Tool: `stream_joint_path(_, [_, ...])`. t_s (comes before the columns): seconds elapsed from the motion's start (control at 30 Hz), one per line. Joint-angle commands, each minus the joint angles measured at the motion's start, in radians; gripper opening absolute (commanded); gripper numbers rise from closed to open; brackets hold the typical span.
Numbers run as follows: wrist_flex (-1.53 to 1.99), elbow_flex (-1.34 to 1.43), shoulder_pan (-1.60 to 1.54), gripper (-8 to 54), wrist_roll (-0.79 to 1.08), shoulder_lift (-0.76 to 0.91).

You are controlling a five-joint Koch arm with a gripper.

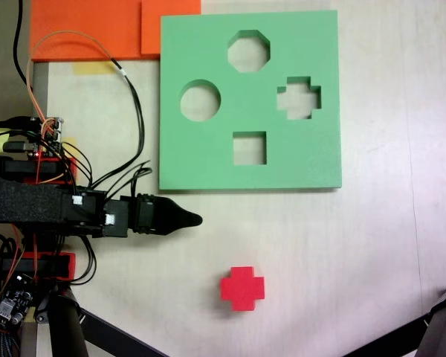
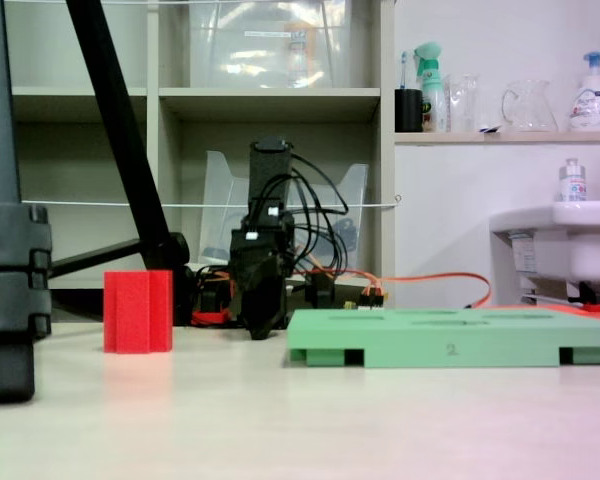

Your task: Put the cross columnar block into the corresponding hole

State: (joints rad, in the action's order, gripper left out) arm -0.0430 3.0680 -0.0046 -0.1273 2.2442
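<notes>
A black tripod leg point(image 2: 5, 240) stands nearest. The cross columnar block point(image 1: 242, 288) sits upright on the counter point(image 1: 342, 253), apart from the green board point(image 1: 208, 156) and its corresponding hole point(image 1: 298, 97). The pincer point(image 1: 195, 219) hangs empty; I cannot tell its spread.

Shelf unit point(image 2: 270, 95) bkgd, sink point(image 2: 565, 235) rt.

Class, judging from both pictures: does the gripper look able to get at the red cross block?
Probably yes: the red cross block stands alone on bare table, apart from the green board, with nothing between it and the gripper.
</notes>
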Motion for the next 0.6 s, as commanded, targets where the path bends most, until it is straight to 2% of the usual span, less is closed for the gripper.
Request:
stream_joint_path(0.0, [0.035,0.067,0.011,34.5,-0.006,0.075])
stream_joint_path(0.4, [0.035,0.067,0.023,34.6,-0.012,0.074])
stream_joint_path(0.43, [0.034,0.067,0.046,35.1,-0.046,0.074])
stream_joint_path(0.53, [-0.026,0.067,0.092,35.7,-0.367,0.075])
stream_joint_path(0.57, [-0.071,0.067,0.114,35.6,-0.416,0.075])
